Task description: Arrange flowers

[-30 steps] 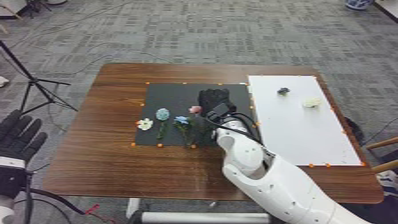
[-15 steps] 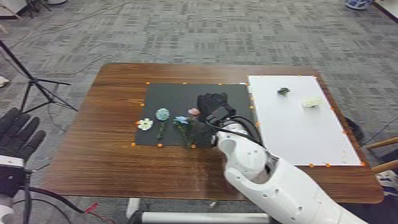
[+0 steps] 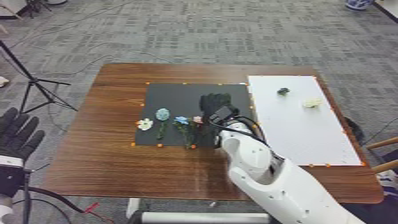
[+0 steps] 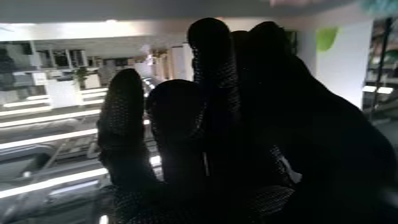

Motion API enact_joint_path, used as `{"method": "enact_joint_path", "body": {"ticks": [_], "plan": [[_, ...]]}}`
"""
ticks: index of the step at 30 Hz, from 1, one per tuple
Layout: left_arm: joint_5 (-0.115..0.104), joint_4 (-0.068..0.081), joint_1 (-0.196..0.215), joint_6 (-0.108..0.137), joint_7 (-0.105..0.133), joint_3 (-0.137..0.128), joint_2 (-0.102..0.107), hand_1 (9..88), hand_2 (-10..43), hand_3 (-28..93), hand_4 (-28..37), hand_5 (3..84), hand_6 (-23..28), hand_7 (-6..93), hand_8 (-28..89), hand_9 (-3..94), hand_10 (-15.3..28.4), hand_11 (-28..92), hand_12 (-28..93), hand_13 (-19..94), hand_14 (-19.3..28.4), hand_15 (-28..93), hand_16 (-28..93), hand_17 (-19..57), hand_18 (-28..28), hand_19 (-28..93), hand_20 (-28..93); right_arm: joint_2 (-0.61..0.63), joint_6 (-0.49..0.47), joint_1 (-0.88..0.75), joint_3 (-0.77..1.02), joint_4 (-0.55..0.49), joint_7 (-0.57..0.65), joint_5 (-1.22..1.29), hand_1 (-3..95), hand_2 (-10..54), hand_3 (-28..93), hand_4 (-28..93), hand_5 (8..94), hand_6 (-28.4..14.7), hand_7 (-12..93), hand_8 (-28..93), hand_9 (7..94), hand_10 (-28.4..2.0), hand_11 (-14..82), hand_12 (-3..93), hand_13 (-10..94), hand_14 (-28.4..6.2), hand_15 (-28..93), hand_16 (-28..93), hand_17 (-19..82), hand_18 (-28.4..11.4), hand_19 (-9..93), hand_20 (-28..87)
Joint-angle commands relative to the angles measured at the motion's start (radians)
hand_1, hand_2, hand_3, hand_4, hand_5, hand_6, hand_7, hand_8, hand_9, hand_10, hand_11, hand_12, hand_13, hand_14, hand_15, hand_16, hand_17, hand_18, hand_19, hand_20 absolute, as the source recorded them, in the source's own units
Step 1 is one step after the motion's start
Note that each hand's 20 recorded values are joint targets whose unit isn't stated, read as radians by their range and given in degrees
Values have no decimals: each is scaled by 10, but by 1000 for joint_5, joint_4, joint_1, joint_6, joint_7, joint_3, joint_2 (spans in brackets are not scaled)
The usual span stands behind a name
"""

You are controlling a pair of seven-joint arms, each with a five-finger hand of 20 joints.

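Note:
My right hand [image 3: 216, 103] is over the right part of the black mat [image 3: 182, 92], fingers extended. In the right wrist view, the same hand [image 4: 213, 115] has its fingers straight, holding nothing visible. A pink flower [image 3: 197, 120] lies just left of the right wrist, close beside a blue flower [image 3: 181, 120]; the pink one's stem is hard to make out. Farther left on the mat are a pale teal flower [image 3: 162, 114] with a green stem and a white flower [image 3: 145, 124]. Off the table's left side, my left hand [image 3: 16, 134] has its fingers spread.
On the right, a white board [image 3: 302, 135] holds a small dark green piece [image 3: 283, 91] and a cream flower [image 3: 311, 103]. Brown wood of the table [image 3: 115, 165] surrounds the mat. A black tripod [image 3: 34, 80] stands beyond the table's left side.
The pink flower's head has shifted toward the table's near edge, now level with the blue flower. My right hand has moved slightly nearer too. The left hand is nearly unmoved.

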Motion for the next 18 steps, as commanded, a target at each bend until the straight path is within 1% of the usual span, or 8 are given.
{"method": "enact_joint_path", "body": {"ticks": [1,3,4,6,7,9,11,18], "plan": [[2,-9,11,-10,19,-3,-20,229,207,668,-283,390,85,135,-77,345,142,204,135,245,134,294,-27,-32,105,187,129,89,80,-31,174,-94,61,41,530,-95,736,-283,644,-23,172,-117,709,-123,196,352,647,-110,726,382,284,-247,775,373],[1,-12,18,-10,29,-3,-23,229,207,668,-283,390,86,133,-77,345,142,203,135,245,134,294,-27,-31,105,186,129,132,68,-50,231,-85,79,40,496,-95,777,-283,623,-31,162,-116,648,-149,222,226,633,-115,715,363,278,-249,773,368],[0,-11,20,-12,33,-3,-25,229,206,669,-283,390,86,134,-77,345,143,203,135,245,134,294,-27,-31,105,187,129,150,54,-57,259,-74,91,47,492,-95,779,-283,605,-35,156,-116,622,-156,204,205,625,-116,707,359,276,-250,771,367],[-5,-11,23,-11,37,-6,-23,229,206,669,-283,390,85,133,-77,345,143,203,135,245,134,294,-26,-31,105,187,129,173,-11,-69,324,-48,109,75,487,-95,781,-283,563,-47,144,-113,569,-166,170,183,604,-121,698,353,269,-249,766,364],[-3,-10,22,-10,32,-9,-23,229,206,669,-283,390,85,133,-77,345,143,203,135,246,134,293,-27,-31,105,187,129,187,-39,-75,346,-40,134,98,487,-95,782,-283,547,-50,140,-112,543,-168,159,177,589,-125,700,349,266,-250,765,363],[-2,-13,28,-10,34,-14,-24,230,206,669,-283,390,85,132,-77,345,143,203,135,246,134,292,-27,-31,105,186,129,198,-152,-80,401,-28,151,130,498,-95,783,-282,495,-64,127,-109,462,-177,127,158,553,-137,710,338,257,-252,766,361],[-3,-12,28,-10,32,-17,-21,229,206,668,-283,389,85,132,-76,345,143,203,135,245,134,293,-26,-31,105,186,129,218,-174,-87,423,-11,172,146,507,-95,787,-282,451,-73,112,-104,398,-185,108,141,527,-145,716,333,249,-255,763,357],[-3,-10,26,-10,32,-21,-17,229,205,669,-283,390,87,131,-76,345,142,202,136,245,134,293,-25,-31,105,185,129,266,-210,-45,392,91,200,138,526,-95,781,-283,414,-81,96,-101,350,-191,99,120,515,-145,722,325,246,-259,766,353]]}}
